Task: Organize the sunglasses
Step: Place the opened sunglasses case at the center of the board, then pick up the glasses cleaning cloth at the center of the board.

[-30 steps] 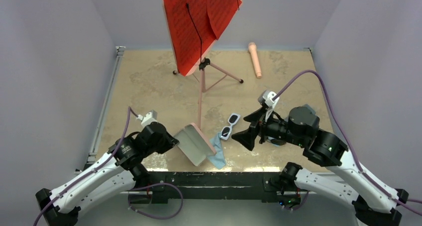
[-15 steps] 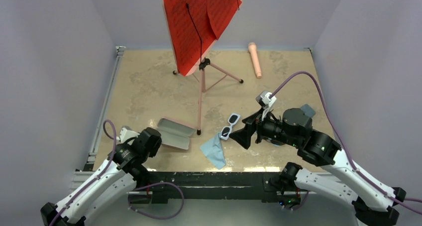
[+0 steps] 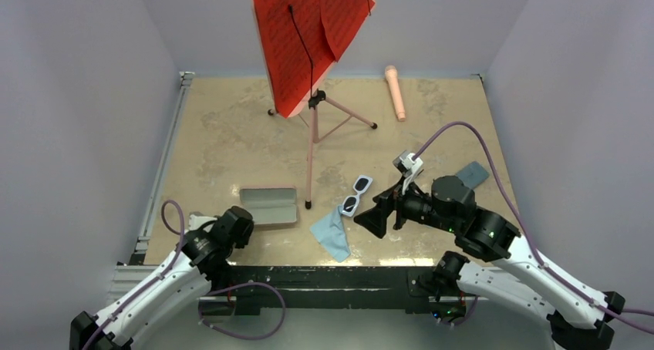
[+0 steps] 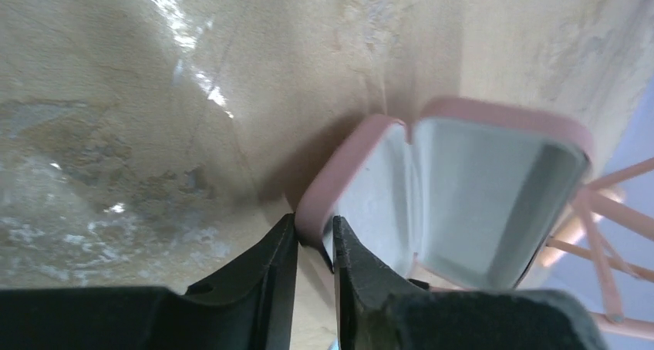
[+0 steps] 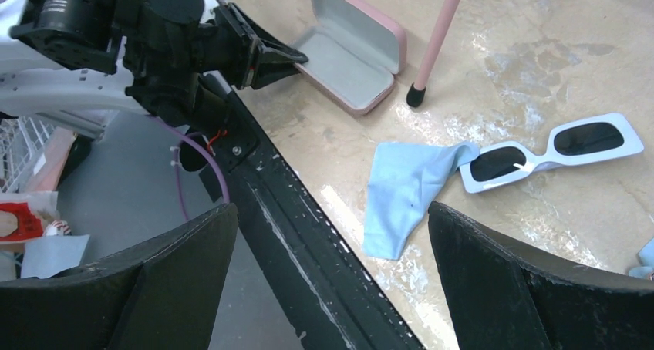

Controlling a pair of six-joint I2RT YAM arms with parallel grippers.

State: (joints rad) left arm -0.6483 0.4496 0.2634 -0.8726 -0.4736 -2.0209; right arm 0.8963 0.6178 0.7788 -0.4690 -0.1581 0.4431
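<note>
Already done: the pink case is laid on the table with its lid thrown back and the grey lining up, so it is ready to be filled.
Left to do: nothing has been placed in it. Most of the task is judged to remain: a pair must be picked up, laid in the case, and the lid closed.
White sunglasses: found lying on the table just ahead of the right claw's tips, untouched, one end against the blue cloth.
Black pair: not seen in any view.
Right claw: fingers are spread wide and nothing is held between them.
Right arm: bent at the elbow and brought inward along the near edge, with the claw held well above the table and aimed at cloth and sunglasses.
Left claw: jaws are drawn nearly together with only a thin slit between. The case's pink rim sits right at the tips — whether it is pinched cannot be told.
Left arm: stretched low and forward, with the case directly ahead of the claw.
</note>
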